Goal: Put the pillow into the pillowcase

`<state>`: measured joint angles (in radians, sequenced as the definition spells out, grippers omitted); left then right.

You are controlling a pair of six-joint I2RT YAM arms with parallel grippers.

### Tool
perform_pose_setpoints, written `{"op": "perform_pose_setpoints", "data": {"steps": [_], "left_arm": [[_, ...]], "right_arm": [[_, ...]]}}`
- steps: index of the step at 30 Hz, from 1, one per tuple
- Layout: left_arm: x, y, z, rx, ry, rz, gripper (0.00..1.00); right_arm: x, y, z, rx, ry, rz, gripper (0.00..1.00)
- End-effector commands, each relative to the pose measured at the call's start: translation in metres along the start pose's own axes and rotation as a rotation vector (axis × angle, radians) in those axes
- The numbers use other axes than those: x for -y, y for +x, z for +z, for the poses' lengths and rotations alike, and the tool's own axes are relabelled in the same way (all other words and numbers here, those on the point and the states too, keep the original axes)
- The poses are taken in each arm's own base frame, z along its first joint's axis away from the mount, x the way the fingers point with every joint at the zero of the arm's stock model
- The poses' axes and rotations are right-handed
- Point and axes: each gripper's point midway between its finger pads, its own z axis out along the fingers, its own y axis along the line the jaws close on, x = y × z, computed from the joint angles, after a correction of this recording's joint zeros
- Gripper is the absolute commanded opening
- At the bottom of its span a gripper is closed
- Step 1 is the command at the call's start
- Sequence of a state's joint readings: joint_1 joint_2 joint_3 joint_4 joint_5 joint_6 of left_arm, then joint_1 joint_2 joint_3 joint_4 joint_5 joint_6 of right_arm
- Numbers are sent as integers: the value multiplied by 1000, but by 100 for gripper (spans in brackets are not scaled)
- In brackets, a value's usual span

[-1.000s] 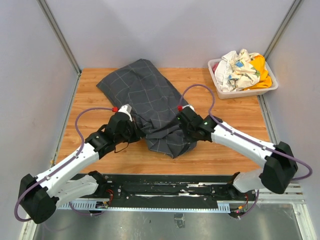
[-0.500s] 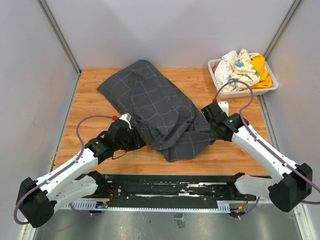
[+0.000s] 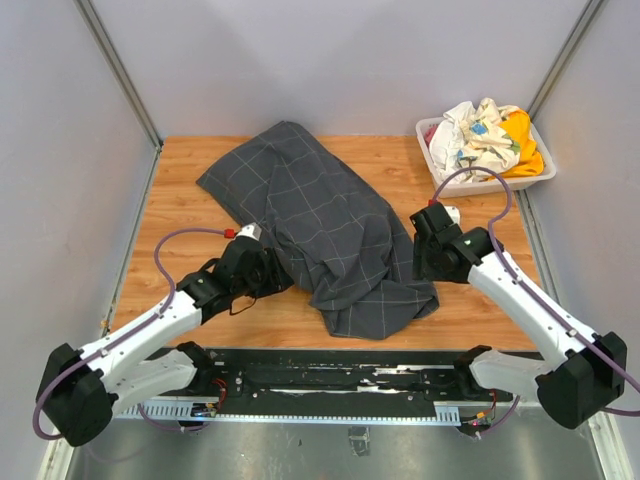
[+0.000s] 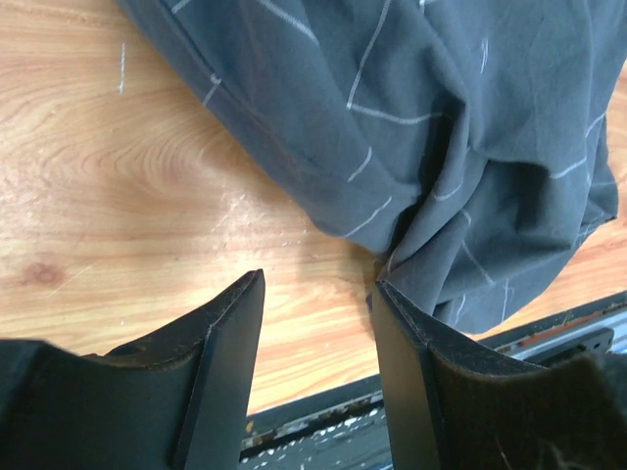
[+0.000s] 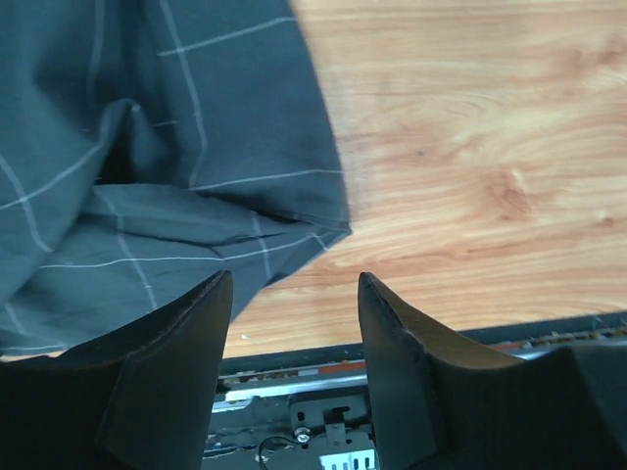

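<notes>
The dark grey pillowcase (image 3: 320,225) with its thin light grid lies rumpled across the wooden table, running from the back left to a bunched end near the front middle. The pillow is hidden; no cream cloth shows outside the bin. My left gripper (image 3: 272,282) stands open beside the case's left edge with nothing between its fingers. In the left wrist view my left gripper (image 4: 319,281) is over bare wood, with the pillowcase (image 4: 460,127) just right of it. My right gripper (image 3: 426,268) is open at the case's right edge. The right wrist view shows my right gripper (image 5: 294,276) empty, with the pillowcase (image 5: 147,147) to its left.
A white bin (image 3: 490,186) heaped with white, yellow and patterned cloths (image 3: 485,135) sits at the back right corner. Grey walls close in the table on three sides. The metal rail (image 3: 340,380) with the arm bases runs along the near edge.
Both grippers have opened and let go of the pillowcase. Its near end has dropped and spread out on the table. The right arm has swung out to the right.
</notes>
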<state>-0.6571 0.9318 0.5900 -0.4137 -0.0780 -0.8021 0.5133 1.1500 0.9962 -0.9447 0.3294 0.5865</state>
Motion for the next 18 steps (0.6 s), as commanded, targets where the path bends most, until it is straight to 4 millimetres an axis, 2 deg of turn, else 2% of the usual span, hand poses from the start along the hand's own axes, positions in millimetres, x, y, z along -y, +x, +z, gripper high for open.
{"op": "perform_pose_setpoints", "data": {"steps": [1,5,8,10,14,16,18], "left_arm": [[27,-28,13,104,72,-49,54],[32,-38,34,134,60,-60,54],[26,-44,52,148,3,-58,54],[15,-47,66,136,-46,-61,45],[-11,-57,82,136,-131,-79,10],[-22,-68,82,163,-153,-79,1],[-35,-80,79,188,-185,-73,0]], "right_arm": [[-32,-15,-9,33,-146,-32,55],[-51,-16,-9,37,-195,-87,57],[-64,-19,-8,39,-226,-108,58],[-72,-21,-6,33,-248,-121,58],[-86,-29,-4,38,-280,-138,60],[-96,-33,-2,39,-304,-150,61],[-105,-35,1,30,-317,-167,61]]}}
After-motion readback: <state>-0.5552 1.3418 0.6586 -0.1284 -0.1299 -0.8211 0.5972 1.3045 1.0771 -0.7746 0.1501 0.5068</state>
